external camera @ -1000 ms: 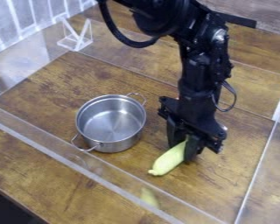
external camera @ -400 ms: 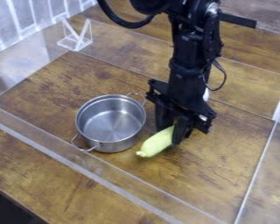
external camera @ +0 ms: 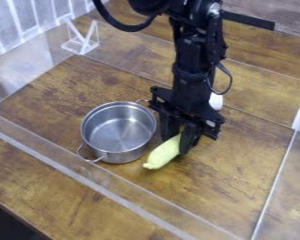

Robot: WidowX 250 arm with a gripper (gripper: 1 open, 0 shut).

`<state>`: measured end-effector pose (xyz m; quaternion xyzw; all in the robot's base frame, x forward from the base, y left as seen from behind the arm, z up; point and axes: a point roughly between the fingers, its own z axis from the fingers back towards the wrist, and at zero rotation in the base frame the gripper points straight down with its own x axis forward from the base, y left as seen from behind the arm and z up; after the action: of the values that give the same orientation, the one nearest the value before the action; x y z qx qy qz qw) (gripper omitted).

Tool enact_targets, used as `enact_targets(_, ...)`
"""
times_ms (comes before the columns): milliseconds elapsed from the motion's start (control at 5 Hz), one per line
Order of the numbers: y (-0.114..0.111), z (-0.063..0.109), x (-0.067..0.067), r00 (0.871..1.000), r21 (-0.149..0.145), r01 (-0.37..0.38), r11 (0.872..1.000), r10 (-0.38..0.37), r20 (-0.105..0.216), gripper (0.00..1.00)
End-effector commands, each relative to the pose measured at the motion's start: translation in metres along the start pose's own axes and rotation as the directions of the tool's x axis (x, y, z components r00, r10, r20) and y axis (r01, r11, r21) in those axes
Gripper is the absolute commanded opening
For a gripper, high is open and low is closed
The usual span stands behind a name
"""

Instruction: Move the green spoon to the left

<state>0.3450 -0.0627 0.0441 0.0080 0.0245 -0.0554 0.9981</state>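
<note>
Near edge: we see a clear plastic wall (external camera: 65, 183) that runs across the front of the wooden table (external camera: 40, 112), and a second clear wall on the right side.

Green spoon: the green spoon (external camera: 163, 153) lies slanted, with its low end close to the table and its upper end hidden between the black fingers. It is just beside the right rim of the pot. We cannot tell if it touches the rim or the wood.

Pot: the steel pot (external camera: 117, 129) stands upright and empty on the table, to the left of the spoon, with small handles at its rim.

Gripper: the black gripper (external camera: 180, 136) points down over the spoon. Its jaws stand narrow and are closed on the upper part of the spoon, so we judge that it holds it.

Arm: the black arm rises behind the gripper toward the top of the view, with cables along it.

Far side: a small clear stand (external camera: 80, 37) is at the back left, well apart from everything.

Step in hand: we think the spoon is in transport toward the left, held and not yet put down.

Next move: the pot stands directly in the way, so the arm needs either a lift over it or a path around it, and then a free place on the wood at the left for the release.
</note>
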Motion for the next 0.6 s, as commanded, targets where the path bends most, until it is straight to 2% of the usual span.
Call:
enact_targets(0, -0.019, 0.011, 0.001, 0.999, -0.012, -0.033, 0.999, 0.033, 0.037, 0.00)
enact_targets(200, -0.032, 0.004, 0.000, 0.999, -0.007, -0.037, 0.999, 0.037, 0.021, 0.00)
enact_targets(400, -0.023, -0.002, -0.002, 0.996, 0.005, -0.086, 0.996, 0.086, 0.007, 0.00)
